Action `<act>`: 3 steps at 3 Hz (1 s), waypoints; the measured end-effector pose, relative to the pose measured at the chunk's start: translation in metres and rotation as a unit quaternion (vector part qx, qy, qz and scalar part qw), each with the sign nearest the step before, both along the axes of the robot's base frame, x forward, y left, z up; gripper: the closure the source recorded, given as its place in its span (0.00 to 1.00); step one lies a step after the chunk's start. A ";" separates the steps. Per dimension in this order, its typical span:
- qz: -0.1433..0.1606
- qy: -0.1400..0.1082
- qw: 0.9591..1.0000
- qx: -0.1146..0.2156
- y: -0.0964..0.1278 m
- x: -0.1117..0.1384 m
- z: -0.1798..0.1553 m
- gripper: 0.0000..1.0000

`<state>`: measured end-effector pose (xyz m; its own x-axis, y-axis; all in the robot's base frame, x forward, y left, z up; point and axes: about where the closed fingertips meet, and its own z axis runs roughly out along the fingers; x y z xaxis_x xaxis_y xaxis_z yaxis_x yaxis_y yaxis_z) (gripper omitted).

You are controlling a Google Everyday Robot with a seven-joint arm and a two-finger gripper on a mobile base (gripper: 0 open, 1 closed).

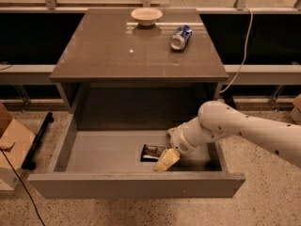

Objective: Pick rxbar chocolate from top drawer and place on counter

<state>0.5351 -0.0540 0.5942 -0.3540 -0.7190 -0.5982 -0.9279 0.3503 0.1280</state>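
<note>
The top drawer (94, 149) stands pulled out below the counter (117, 51). The rxbar chocolate (151, 152), a dark flat bar, lies on the drawer floor right of the middle. My gripper (165, 160) reaches down into the drawer from the right on a white arm. Its cream-coloured fingers (167, 159) are at the bar's right end and cover part of it. The bar still rests low in the drawer.
A white bowl (146, 15) sits at the counter's back edge. A blue-and-silver soda can (180, 36) lies on its side at the back right. A cardboard box (11, 149) and a black bar stand on the floor to the left. A white cable hangs at the right.
</note>
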 end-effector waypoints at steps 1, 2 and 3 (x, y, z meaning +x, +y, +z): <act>-0.001 -0.003 1.000 0.002 0.001 -0.003 -0.001 0.13; 0.001 -0.007 1.000 0.005 0.005 -0.008 -0.001 0.36; 0.003 -0.011 1.000 0.009 0.009 -0.014 0.000 0.60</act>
